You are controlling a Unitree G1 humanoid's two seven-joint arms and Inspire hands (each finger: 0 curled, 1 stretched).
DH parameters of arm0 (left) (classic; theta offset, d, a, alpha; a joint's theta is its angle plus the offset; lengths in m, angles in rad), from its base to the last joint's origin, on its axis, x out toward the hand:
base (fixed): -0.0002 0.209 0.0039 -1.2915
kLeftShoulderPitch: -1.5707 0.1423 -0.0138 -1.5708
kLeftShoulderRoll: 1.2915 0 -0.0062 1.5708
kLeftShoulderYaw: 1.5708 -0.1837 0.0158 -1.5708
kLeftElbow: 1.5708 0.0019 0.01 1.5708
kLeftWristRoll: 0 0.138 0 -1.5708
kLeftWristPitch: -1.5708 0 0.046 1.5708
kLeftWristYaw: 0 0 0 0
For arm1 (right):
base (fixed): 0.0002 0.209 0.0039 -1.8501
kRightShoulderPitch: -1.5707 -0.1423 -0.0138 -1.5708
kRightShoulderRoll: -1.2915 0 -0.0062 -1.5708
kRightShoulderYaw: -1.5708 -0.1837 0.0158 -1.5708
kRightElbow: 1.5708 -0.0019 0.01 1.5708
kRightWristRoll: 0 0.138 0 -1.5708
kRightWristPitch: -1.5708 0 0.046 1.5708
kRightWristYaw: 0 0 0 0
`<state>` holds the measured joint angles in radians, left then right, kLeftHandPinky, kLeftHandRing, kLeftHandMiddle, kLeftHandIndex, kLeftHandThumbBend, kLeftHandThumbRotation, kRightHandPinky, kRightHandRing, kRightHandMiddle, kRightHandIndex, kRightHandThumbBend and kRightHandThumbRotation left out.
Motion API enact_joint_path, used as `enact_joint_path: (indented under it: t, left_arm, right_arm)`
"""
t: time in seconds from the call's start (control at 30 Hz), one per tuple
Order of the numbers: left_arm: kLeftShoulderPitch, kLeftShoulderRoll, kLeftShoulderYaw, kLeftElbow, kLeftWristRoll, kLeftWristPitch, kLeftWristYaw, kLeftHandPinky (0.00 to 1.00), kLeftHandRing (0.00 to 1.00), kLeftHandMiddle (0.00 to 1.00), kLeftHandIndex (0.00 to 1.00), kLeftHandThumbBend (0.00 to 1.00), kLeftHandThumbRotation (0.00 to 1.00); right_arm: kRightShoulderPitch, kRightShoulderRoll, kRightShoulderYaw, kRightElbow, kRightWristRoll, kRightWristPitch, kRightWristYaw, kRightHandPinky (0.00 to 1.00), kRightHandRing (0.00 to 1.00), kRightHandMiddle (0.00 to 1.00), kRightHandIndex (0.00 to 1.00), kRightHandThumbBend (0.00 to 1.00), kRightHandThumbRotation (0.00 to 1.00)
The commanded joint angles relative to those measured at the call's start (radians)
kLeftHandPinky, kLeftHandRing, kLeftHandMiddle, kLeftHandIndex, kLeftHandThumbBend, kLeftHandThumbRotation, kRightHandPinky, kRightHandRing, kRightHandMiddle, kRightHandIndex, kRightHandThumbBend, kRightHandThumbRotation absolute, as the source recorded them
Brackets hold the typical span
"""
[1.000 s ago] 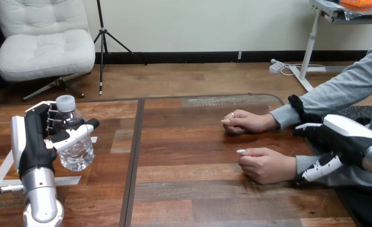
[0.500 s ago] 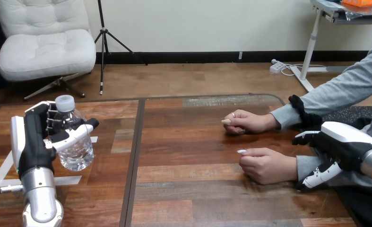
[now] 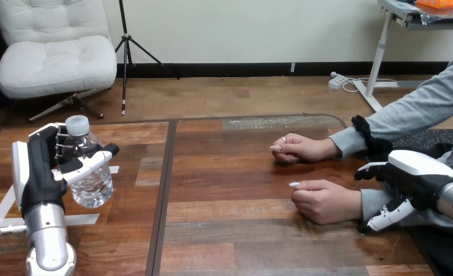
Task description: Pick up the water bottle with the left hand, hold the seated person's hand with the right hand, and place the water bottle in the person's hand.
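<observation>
A clear water bottle (image 3: 91, 183) with a white cap is held upright above the table's left part, my left hand (image 3: 37, 172) shut round it with the thumb across its front. The person's two hands rest on the table at the right, the nearer one (image 3: 323, 201) loosely closed, the farther one (image 3: 301, 148) behind it. My right hand (image 3: 417, 172) hangs open over the grey sleeve just behind the nearer hand's wrist. Its fingers (image 3: 366, 171) are on the far side of the sleeve and its thumb (image 3: 387, 215) on the near side. I cannot tell whether it touches the sleeve.
The wooden table (image 3: 229, 230) has a dark seam (image 3: 163, 190) running front to back between my two arms. White tape strips (image 3: 2, 210) lie on the table under my left arm. The person's forearms come in from the right edge.
My right hand has come down and slightly left, closer over the nearer wrist's sleeve. The left hand with the bottle has barely moved, and the person's hands are still.
</observation>
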<state>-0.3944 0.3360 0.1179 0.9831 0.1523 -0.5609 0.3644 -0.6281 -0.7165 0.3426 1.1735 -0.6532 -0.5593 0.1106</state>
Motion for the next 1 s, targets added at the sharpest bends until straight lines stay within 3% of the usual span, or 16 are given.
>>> enact_joint_path:
  t: [0.0,0.97]
  left_arm:
    - [-0.052,0.011,0.009,-0.063,-0.005,-0.028,0.002,0.39,0.41,0.45,0.44,0.71,0.00]
    - [-0.047,0.009,0.009,-0.071,-0.003,-0.031,0.002,0.39,0.41,0.45,0.44,0.71,0.00]
  right_arm:
    - [-0.088,-0.018,0.016,0.007,-0.013,-0.013,-0.028,0.77,0.86,0.86,0.83,1.00,0.31]
    - [-0.106,0.004,0.081,0.036,-0.065,-0.003,-0.061,0.75,0.83,0.84,0.81,1.00,0.33]
